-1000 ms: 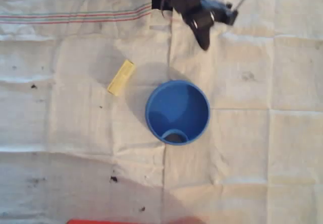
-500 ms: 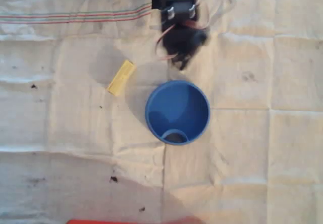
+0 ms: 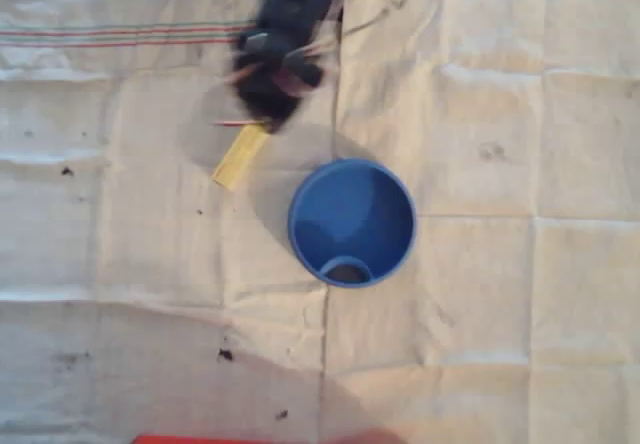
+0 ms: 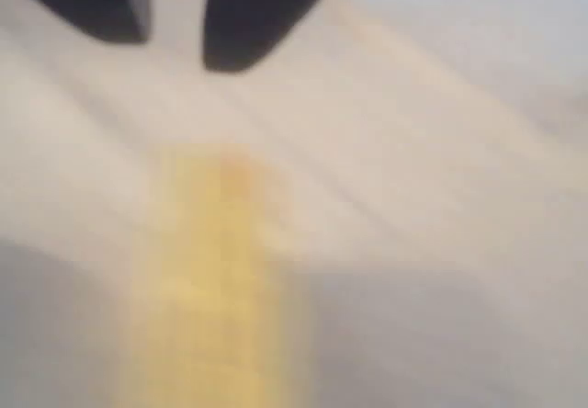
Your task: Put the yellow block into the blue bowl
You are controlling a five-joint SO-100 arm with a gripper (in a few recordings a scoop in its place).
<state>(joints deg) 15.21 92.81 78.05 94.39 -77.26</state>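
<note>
On the cloth: small pale-yellow rectangular block [image 3: 238, 157] lying flat and diagonal, up-left of the bowl in the overhead view, not touching it
Block up close: wrist view shows it as a blurry yellow bar [image 4: 216, 289] running up from the bottom edge
Bowl: round deep solid-blue plastic bowl [image 3: 352, 222] standing upright near the middle, darker round base visible inside
Gripper: black two-finger claw [image 3: 262, 104], blurred, hovering right over the block's upper end
Fingers: two dark tips [image 4: 243, 22] spread a bit, cloth showing between them, nothing pinched
Surface: creased white cloth [image 3: 500, 314] with thin coloured stripes up top
</note>
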